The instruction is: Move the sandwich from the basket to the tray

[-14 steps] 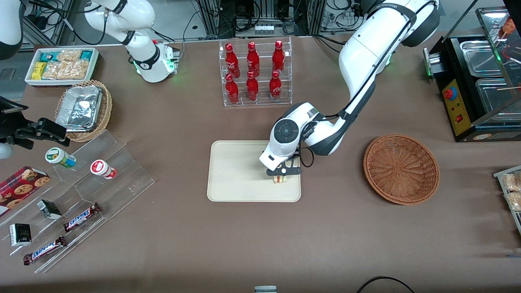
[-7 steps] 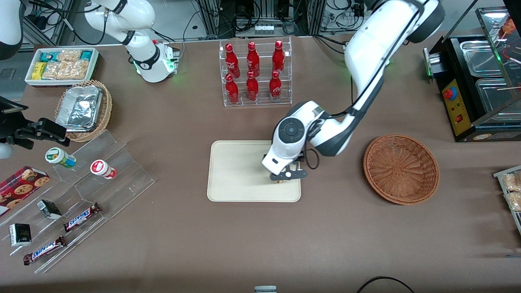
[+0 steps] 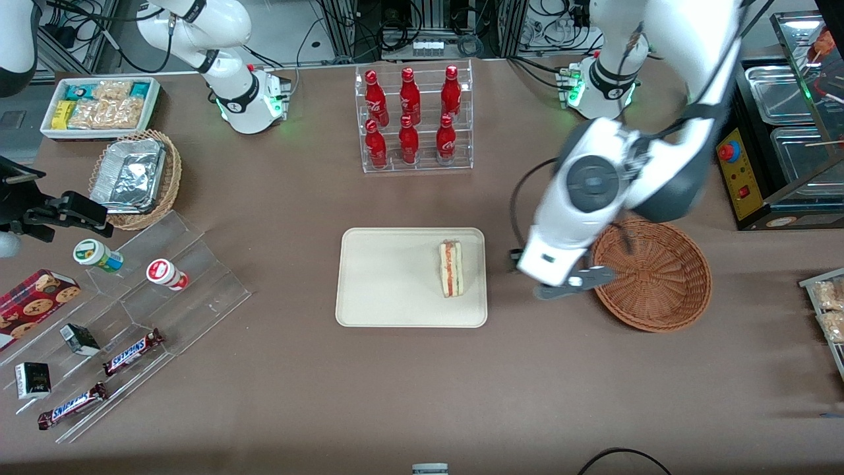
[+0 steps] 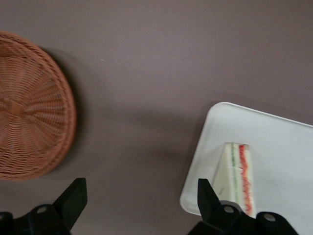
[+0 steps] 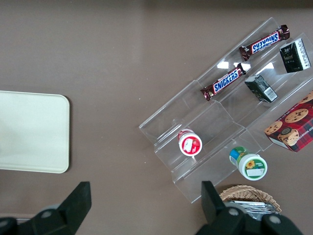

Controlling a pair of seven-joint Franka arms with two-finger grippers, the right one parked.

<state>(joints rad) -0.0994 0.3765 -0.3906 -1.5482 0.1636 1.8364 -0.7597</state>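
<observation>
— How is the working arm standing now?

— The left arm is bending down from its base, and its wrist is hanging above the table between the tray (image 3: pixel 389 310) and the reddish-brown wicker basket (image 3: pixel 666 310). The gripper (image 3: pixel 572 284) is hovering over the brown tablecloth (image 3: pixel 395 396), just beside the basket's rim.

— And the fingers, are they holding something?

— No. The fingers (image 4: pixel 73 196) are standing wide apart, with the bare cloth and a corner of the tray showing between them in the wrist view. They are touching nothing.

— Where is the sandwich lying?

— The sandwich (image 3: pixel 451 268) is lying on the tray, near the tray's edge that is toward the working arm's end of the table. Its cut edge with red, orange and green layers is facing up. In the wrist view the sandwich (image 4: pixel 237 176) is sitting close to a rounded corner of the tray (image 4: pixel 288 147), and the basket (image 4: pixel 29 107) is lying well apart from it.
</observation>
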